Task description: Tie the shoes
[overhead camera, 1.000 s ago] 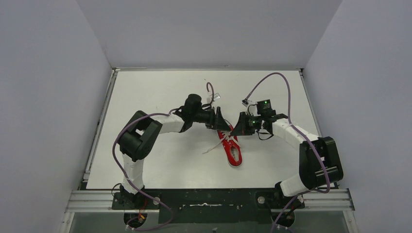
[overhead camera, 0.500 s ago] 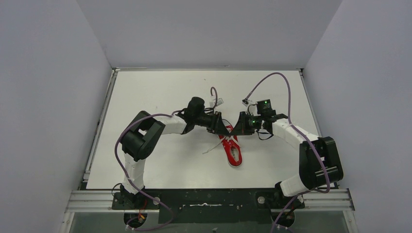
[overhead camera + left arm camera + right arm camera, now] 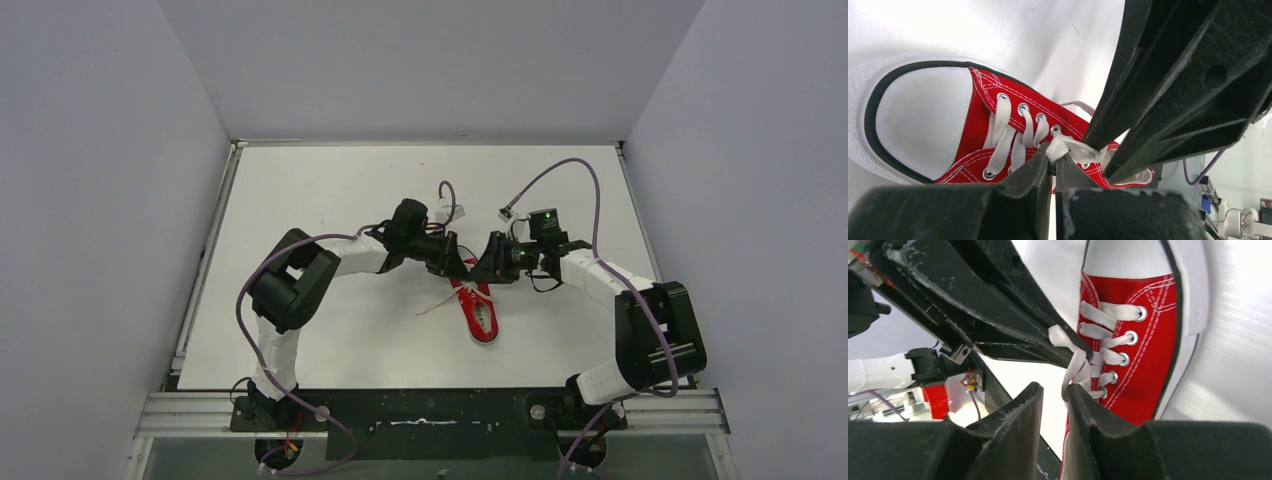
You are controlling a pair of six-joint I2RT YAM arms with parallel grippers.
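The red sneaker (image 3: 481, 313) lies on its sole about mid-bench (image 3: 330, 190), a little toward the near edge and the right edge, heel nearest the near edge and toe angled toward the far left corner; both arms meet low over its laced front. The left fingers (image 3: 1034, 172) are pressed together, their tips pinching a bunched piece of the white lace (image 3: 1064, 147) just above the upper eyelets; the right fingers (image 3: 1020, 412) stand slightly spread, a loose strand of that lace hanging in the narrow gap, against the inner face of one finger.
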